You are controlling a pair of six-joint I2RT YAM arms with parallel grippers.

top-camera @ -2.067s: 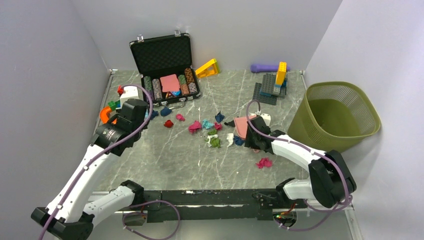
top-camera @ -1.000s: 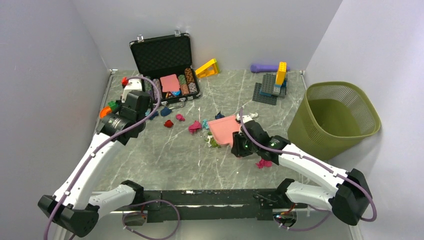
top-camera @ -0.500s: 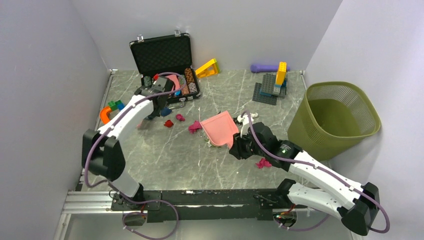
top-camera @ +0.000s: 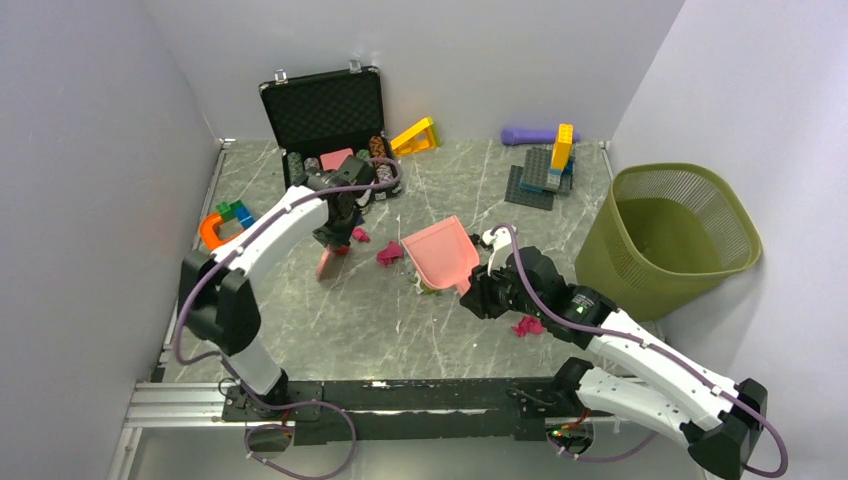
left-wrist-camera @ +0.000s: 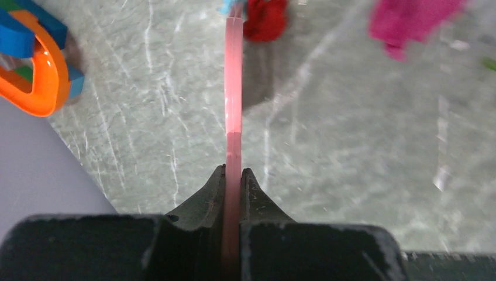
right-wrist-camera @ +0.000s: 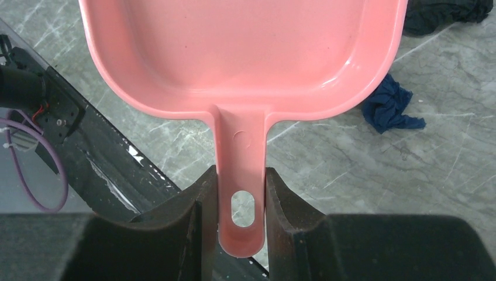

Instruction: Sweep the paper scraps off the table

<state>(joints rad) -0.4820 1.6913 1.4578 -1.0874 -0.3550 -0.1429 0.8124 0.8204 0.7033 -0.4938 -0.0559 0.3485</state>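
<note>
Paper scraps: small wads lie loose on the middle of the desk. A magenta wad sits between the two tools, a second magenta wad lies near the right forearm, and a navy scrap is just beside the pan's side.
Pink dustpan: in the centre of the desk, with its handle pointing back toward the right arm. Whether its lip touches the desk cannot be told.
Right tool: clamped on the dustpan handle, one finger on each side.
Right arm: elbow low at the near right corner, forearm stretched up and left to the desk's centre.
Pink scraper: a thin flat blade seen edge-on, with a red wad at its far end.
Left tool: pinched tight on the scraper, pointing down at the desk.
Left arm: elbow bent at the near left, forearm reaching far forward in front of the open black case.
Surroundings: a green basket stands at the right, and an orange ring lies at the left edge.
</note>
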